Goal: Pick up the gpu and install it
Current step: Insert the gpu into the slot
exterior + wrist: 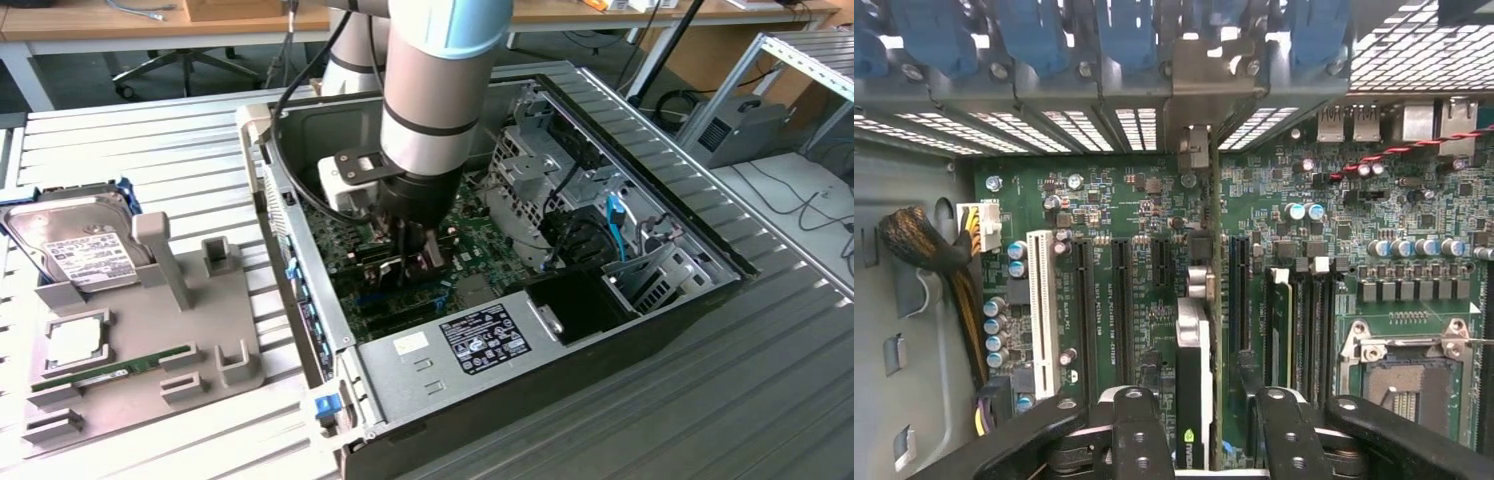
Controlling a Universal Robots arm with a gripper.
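Holder tray [134, 330]: on the exterior view's left, beside the case; it carries the hard drive [83, 245] and the memory stick [114, 368], both well apart from my work.
Case wall [287, 215]: it stands near my wrist on that same side, so I judge any sideways move must be small.
Black cable bundle [929, 250]: it lies along the wall, away from the slots, and it does not block me.
White slot [1040, 310]: empty, beside the dark slots; not the one I use.
My pincer [407, 262]: it is low inside the computer case [561, 330], over the motherboard [1124, 220].
Pincer state: my fingers [1139, 430] stand apart on each side of the gpu [1194, 370]; I cannot see if the pads touch it (I think they do not squeeze).
Gpu place: it stands on its edge in a slot, its metal bracket [1194, 150] up at the rear openings.
Doing it well: I judge the card must sit straight and fully down along its length.
Drive cage [534, 170]: on the exterior view's right, near my arm.
Blue cable [617, 225]: further right, apart.
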